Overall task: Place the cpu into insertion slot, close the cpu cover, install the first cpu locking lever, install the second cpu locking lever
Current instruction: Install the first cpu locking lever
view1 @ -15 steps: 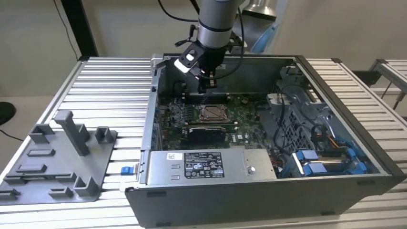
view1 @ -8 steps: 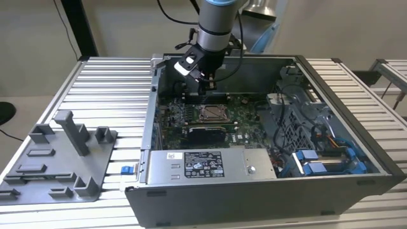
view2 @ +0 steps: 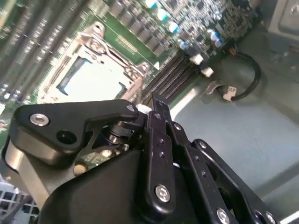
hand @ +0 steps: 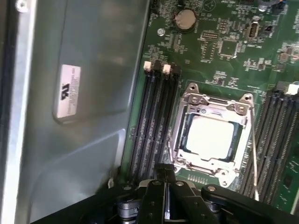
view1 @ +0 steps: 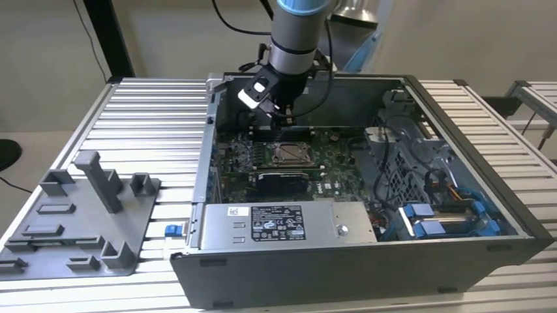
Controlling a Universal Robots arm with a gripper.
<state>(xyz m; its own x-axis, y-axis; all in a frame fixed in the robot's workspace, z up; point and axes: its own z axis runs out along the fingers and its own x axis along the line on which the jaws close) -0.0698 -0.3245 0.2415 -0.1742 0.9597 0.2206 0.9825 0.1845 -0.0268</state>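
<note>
Cpu (hand: pixel 210 137) is seated in the insertion slot (view1: pixel 289 154), silver face up, just ahead of the gripper (hand: pixel 164 171). The cpu cover (hand: pixel 216 99) lies flat around it. Gripper fingers are pressed together with nothing seen between them. The tips hang just beside the slot's near corner, next to the memory slots (hand: pixel 152 126). A thin wire lever (hand: pixel 254 149) runs along the cover's far side. All sit on the green motherboard (hand: pixel 224 46) inside the open grey computer case (view1: pixel 348 261).
</note>
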